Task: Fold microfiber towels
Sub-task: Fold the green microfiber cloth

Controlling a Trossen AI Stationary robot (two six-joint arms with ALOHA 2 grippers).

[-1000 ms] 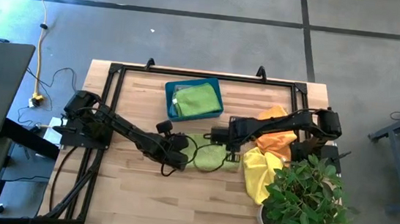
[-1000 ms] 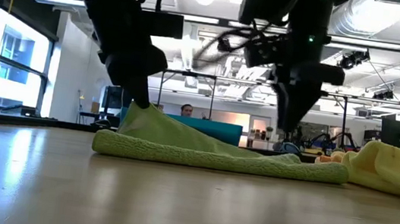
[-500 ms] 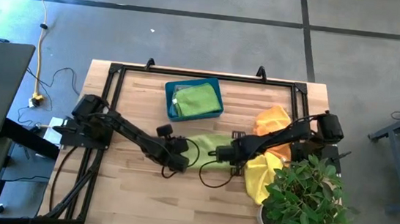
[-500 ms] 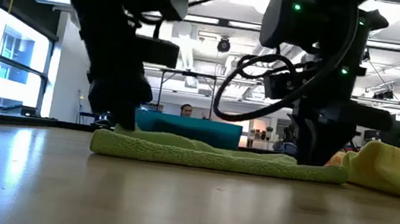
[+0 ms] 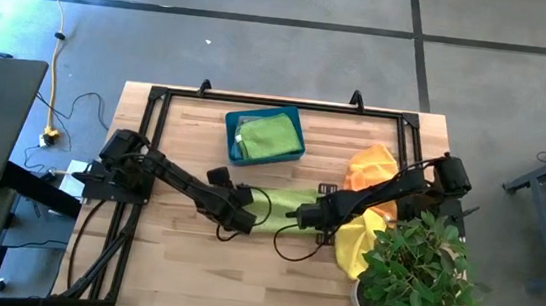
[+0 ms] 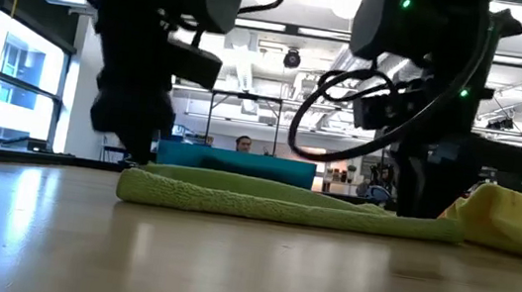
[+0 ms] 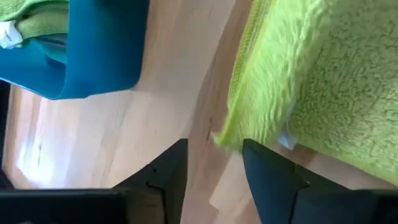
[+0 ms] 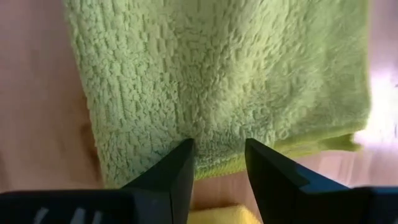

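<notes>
Now fold done once on the lime green towel (image 5: 284, 196), lying flat at table centre, just toward 6 o'clock of the teal bin (image 5: 265, 135) holding another folded green towel (image 5: 266, 137). Left gripper (image 5: 239, 216) at the towel's 9 o'clock end, fingers (image 7: 168, 171) parted, holding nothing. Right gripper (image 5: 309, 215) at the 3 o'clock end, jaws apart over the pile, nothing pinched. Best to pinch both near corners squarely, lift low, lay edge onto edge. Orange towel (image 5: 372, 173) and yellow towel (image 5: 350, 243) heaped at 3 o'clock by the potted plant (image 5: 420, 278). Bare wooden table (image 5: 172, 264); open workshop behind, with a person seated far off.
</notes>
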